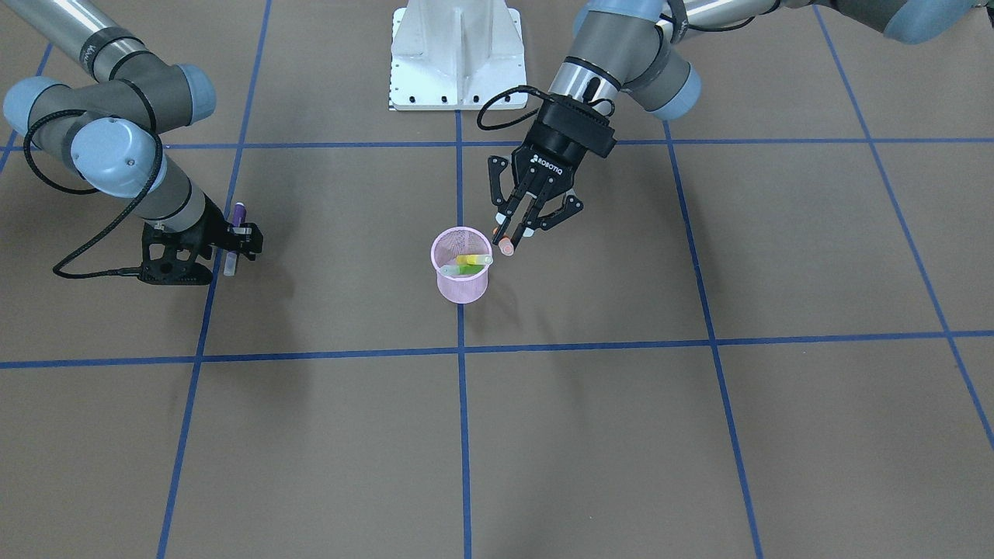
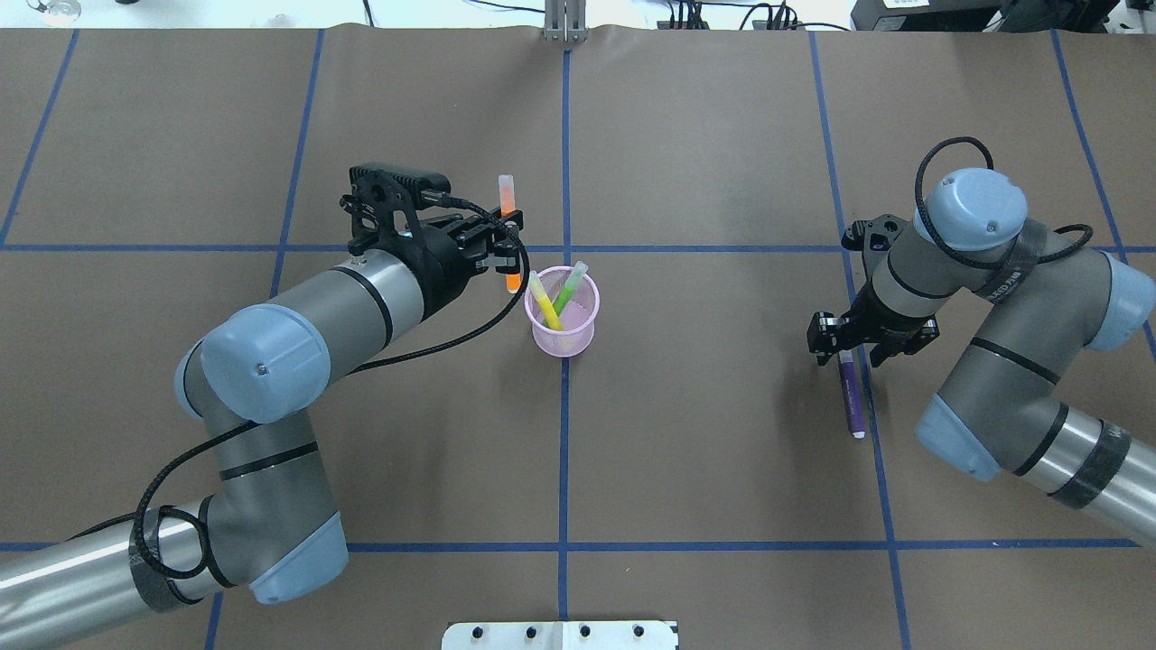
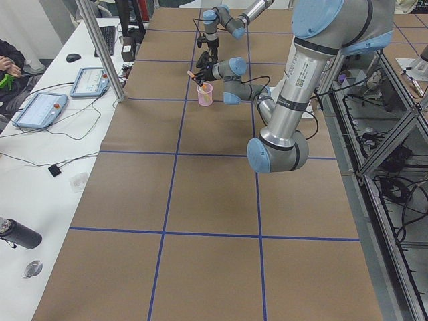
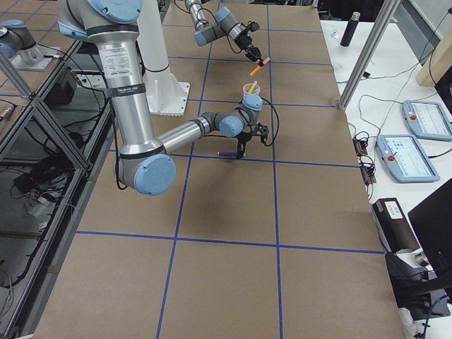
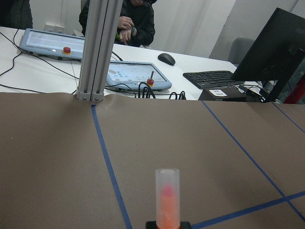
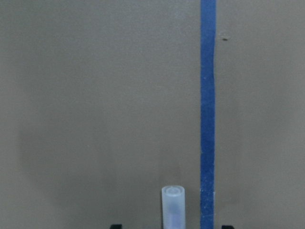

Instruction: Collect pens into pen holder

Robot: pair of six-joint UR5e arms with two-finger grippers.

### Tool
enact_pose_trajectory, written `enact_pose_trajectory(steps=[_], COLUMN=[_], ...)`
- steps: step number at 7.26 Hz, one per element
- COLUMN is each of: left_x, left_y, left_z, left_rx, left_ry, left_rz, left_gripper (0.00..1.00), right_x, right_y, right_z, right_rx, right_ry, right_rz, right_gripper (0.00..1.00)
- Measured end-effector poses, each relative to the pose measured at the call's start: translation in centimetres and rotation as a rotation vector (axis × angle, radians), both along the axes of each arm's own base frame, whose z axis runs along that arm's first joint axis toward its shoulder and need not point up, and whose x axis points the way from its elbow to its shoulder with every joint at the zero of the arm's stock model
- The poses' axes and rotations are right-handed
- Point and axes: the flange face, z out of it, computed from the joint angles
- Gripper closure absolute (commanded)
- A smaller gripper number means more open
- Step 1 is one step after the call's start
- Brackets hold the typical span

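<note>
The left jaws clamp the orange pen point(image 2: 508, 203), just beside the rim of the pen holder point(image 2: 564, 341) at the centre of the surface point(image 2: 722, 496). The right jaws stand open astride the purple pen point(image 2: 852, 397), nearer the right edge.

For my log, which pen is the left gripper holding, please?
The orange pen; yellow and green stand in the pen holder, purple is at the right gripper.

White "ROBOTIQ" lettering stands on the black body above the left jaws.
</note>
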Motion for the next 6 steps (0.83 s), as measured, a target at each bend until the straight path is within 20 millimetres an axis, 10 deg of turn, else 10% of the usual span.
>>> enact_pose_trajectory(steps=[3, 5, 6], left_x=[0.15, 0.35, 0.39], left_y=[-0.06, -0.09, -0.08], left_z=[0.23, 0.31, 0.24], left_rx=[-0.003, -0.003, -0.002], left_ry=[-0.005, -0.009, -0.008], left_rz=[0.001, 0.003, 0.004], left_gripper=[1.0, 1.0, 1.0], right_x=[-0.26, -0.34, -0.32], right_y=[0.18, 0.23, 0.24], right_z=[0.27, 0.47, 0.64], right_rx=[-0.014, -0.024, -0.028], right_ry=[0.001, 0.002, 0.005], right_rz=[-0.005, -0.007, -0.007], right_gripper=[0.49, 0.95, 1.0])
